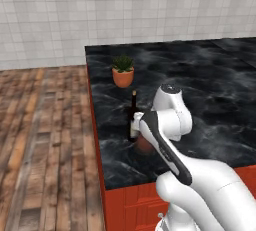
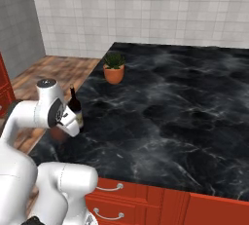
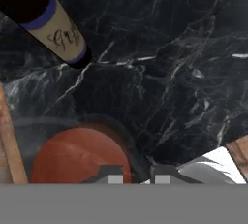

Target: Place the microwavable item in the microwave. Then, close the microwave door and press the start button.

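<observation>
The microwavable item (image 3: 77,157) is a squat reddish-brown rounded lump on the black marble counter (image 1: 210,90). It lies close under my hand, near the counter's left front corner. My gripper (image 3: 136,175) hangs just above it, open, with the left fingertip (image 3: 110,174) over the lump's right side and nothing between the fingers. From the base the arm covers most of the microwavable item (image 1: 144,146), also seen as a reddish patch (image 2: 58,134). The microwave and its door are out of view.
A dark wine bottle (image 1: 133,117) (image 2: 75,107) stands upright right behind the lump, a hand's width away. A green plant in an orange pot (image 1: 123,71) sits farther back. The counter's left edge drops to the wooden floor (image 1: 45,140). Red cabinet fronts (image 2: 146,202) run below.
</observation>
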